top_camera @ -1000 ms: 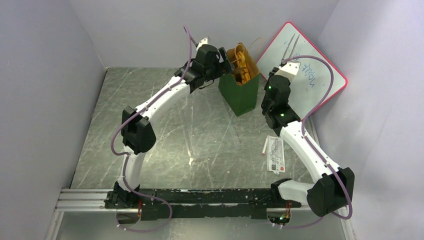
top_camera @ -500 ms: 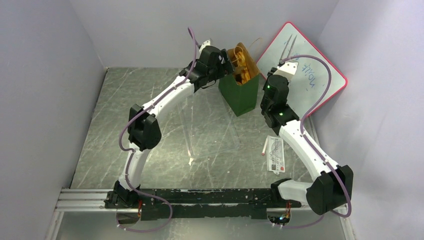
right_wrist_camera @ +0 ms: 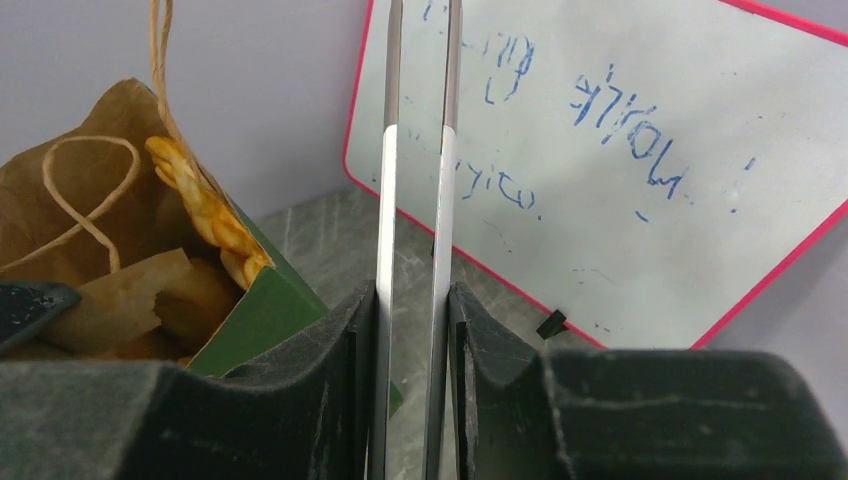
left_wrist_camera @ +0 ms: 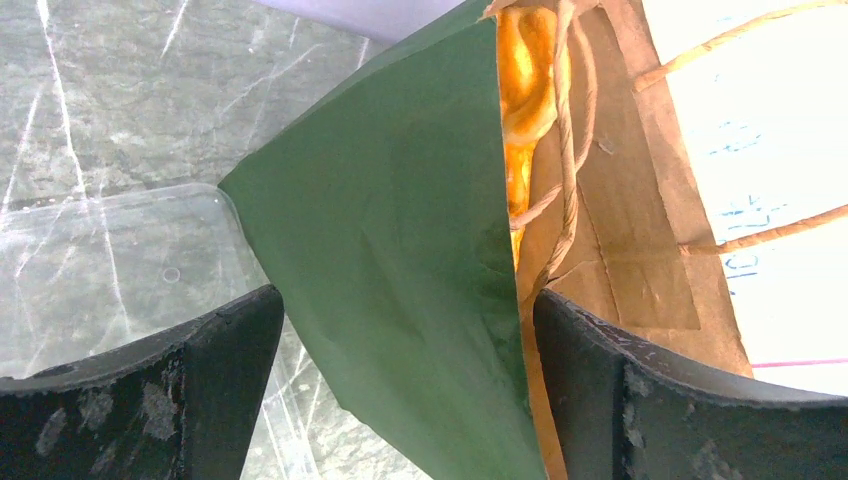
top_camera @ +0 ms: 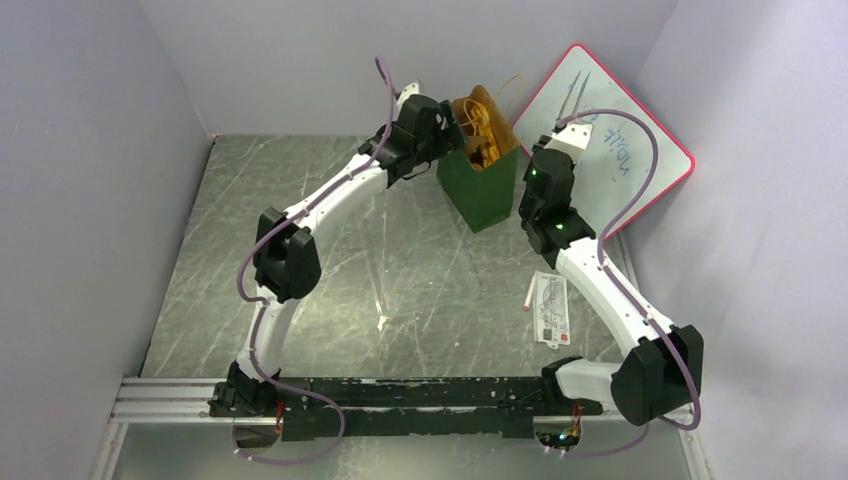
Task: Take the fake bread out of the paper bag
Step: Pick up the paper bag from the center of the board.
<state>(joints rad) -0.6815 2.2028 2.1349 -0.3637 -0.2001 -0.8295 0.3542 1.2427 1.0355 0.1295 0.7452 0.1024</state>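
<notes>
The paper bag point(top_camera: 483, 192), dark green outside and brown inside, stands upright at the back of the table. Glossy orange fake bread point(top_camera: 478, 128) fills its open top. My left gripper point(top_camera: 450, 128) is open at the bag's left rim. In the left wrist view the green wall point(left_wrist_camera: 400, 230) lies between the fingers of that gripper point(left_wrist_camera: 405, 330), one finger outside and the other inside against the brown lining. Fake bread point(left_wrist_camera: 525, 70) shows behind the tan handle point(left_wrist_camera: 566, 120). My right gripper point(right_wrist_camera: 413, 310) is shut on metal tongs point(right_wrist_camera: 388, 200), just right of the bag point(right_wrist_camera: 265, 305) with its braided loaf point(right_wrist_camera: 205, 215).
A red-framed whiteboard point(top_camera: 612, 130) leans against the back right wall, close behind the tongs' tips point(top_camera: 578, 95). A printed paper slip point(top_camera: 551, 305) lies on the table near the right arm. A clear plastic sheet point(top_camera: 420, 265) lies flat on the table's middle. Grey walls close in on both sides.
My left arm has sunk slightly, keeping its open gripper at the bag's rim. The right arm with the tongs has barely moved. The bag has stayed in place.
</notes>
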